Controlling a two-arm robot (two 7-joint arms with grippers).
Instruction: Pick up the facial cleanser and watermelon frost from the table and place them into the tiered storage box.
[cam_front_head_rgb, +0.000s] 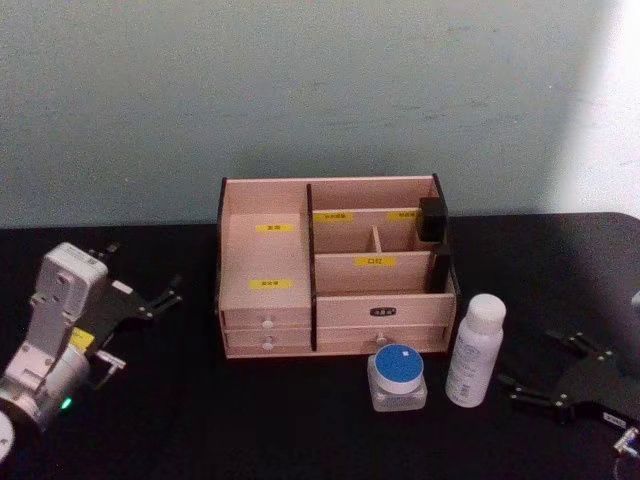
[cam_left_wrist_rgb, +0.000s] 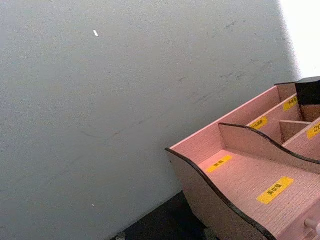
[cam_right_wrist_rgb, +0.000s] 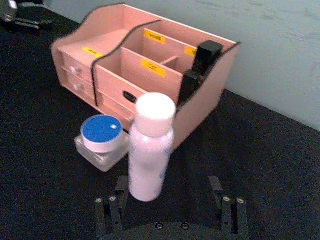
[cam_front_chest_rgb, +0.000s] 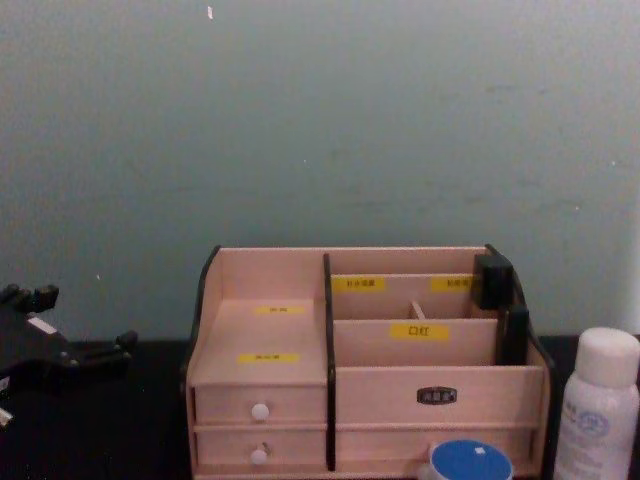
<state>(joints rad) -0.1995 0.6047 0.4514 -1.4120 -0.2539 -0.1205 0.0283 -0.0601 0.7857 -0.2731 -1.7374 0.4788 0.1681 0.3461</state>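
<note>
Both claws, L (cam_front_head_rgb: 137, 331) & R (cam_front_head_rgb: 529, 361), are spread wide; white bottle (cam_front_head_rgb: 475, 351) & blue-lid jar (cam_front_head_rgb: 397, 376) stand before tiered storage box (cam_front_head_rgb: 262, 262).

The writing on the yellow labels (cam_front_head_rgb: 375, 261) of the wooden organiser (cam_front_head_rgb: 262, 250) is too small to read, the chest view's lower edge cuts off the blue-lidded jar (cam_front_chest_rgb: 470, 463) and the white bottle (cam_front_chest_rgb: 598, 405), and the organiser's wall hides the lower parts of two black items (cam_right_wrist_rgb: 207, 54).

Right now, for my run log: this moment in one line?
white bottle, blue-lidded jar: on table; left gripper: open, far left; right gripper: open by bottle
</note>
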